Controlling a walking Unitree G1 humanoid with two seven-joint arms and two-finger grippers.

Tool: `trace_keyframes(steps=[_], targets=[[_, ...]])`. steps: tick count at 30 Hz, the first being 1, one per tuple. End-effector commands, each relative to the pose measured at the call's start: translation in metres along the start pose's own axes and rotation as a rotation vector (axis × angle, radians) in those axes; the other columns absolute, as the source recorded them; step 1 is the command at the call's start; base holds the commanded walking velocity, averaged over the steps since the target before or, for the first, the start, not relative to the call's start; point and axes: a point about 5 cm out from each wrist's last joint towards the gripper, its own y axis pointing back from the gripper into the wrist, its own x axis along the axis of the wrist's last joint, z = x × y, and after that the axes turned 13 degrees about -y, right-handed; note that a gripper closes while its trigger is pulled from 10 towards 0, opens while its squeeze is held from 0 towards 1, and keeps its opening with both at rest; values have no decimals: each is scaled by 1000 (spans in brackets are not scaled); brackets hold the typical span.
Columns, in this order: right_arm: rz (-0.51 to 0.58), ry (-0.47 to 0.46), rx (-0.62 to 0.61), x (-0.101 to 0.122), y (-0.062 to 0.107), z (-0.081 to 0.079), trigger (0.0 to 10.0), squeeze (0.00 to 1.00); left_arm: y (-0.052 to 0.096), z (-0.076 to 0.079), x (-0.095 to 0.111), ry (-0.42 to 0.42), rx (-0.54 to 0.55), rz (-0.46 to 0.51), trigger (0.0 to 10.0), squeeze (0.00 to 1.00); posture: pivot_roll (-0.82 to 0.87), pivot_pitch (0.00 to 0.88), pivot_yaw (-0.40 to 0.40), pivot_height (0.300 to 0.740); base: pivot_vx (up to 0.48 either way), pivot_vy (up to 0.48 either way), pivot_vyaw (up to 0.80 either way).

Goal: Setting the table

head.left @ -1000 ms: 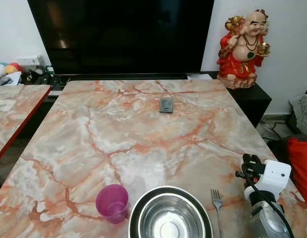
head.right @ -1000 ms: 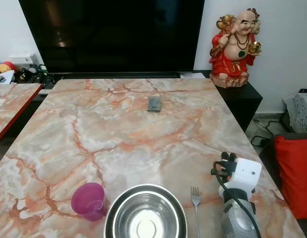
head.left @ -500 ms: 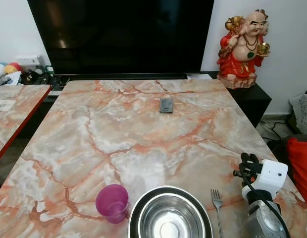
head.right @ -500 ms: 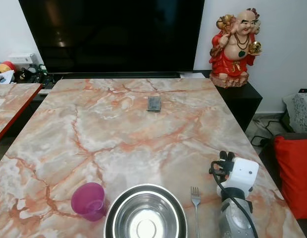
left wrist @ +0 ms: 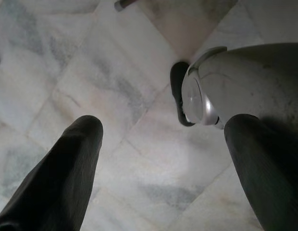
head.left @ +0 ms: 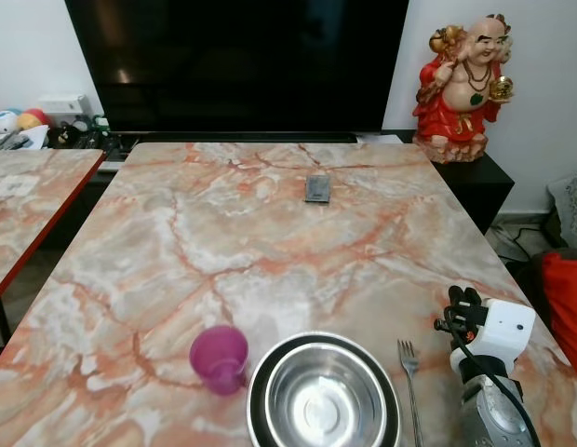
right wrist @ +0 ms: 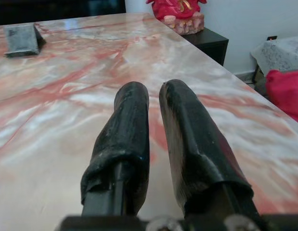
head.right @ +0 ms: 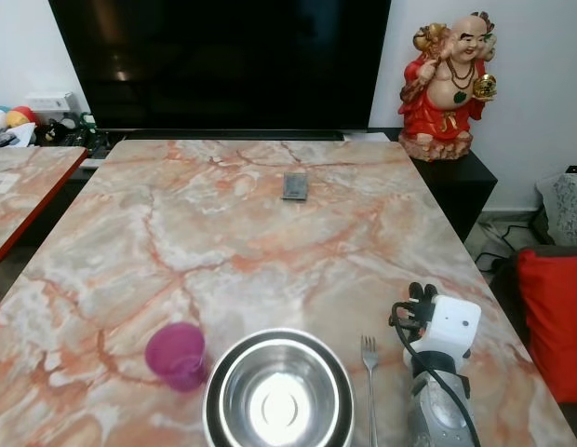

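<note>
Right jaws (right wrist: 151, 115): nearly closed, only a thin gap between the two black fingers, holding nothing; they hover low over the table's right side, just beside the fork.
Left jaws (left wrist: 163, 159): spread wide and empty, hanging idle above a pale tiled floor (left wrist: 67, 72), next to the robot's own leg.
Fork (head.right: 369, 372): silver, lying flat with tines pointing away from the robot, just right of the bowl and apart from it.
Bowl (head.right: 279, 396): shiny steel, empty, right way up, at the near edge in front of the robot.
Cup (head.right: 177, 354): small, magenta, see-through plastic, upright, just left of the bowl.
Table (head.right: 242, 233): pink and orange marble pattern, mostly bare; a small grey block (head.right: 295, 185) sits well away, near the far end.
Beyond the table: a dark TV screen (head.right: 223, 56) and a red laughing figurine (head.right: 451, 79) on a low black stand.
Stage, as a judgement: one place looks laid, with cup, bowl and fork in a row.
Doing it well: if the fork needs straightening, nudge it gently parallel to the bowl, keeping the fingers low and clear of the bowl's rim.
</note>
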Motion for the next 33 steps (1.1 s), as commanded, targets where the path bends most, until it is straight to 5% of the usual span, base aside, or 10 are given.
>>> trace_keyframes(steps=[1,33], targets=[[5,1,-6,0,-1,1,10000,0,1,6,-5,5,-18,-14,10000,0,-50,0,-8,740,-300,0,0],[-22,8,-85,-13,-3,14,10000,0,1,5,-3,7,-12,-12,10000,0,-45,0,-8,740,-290,0,0]])
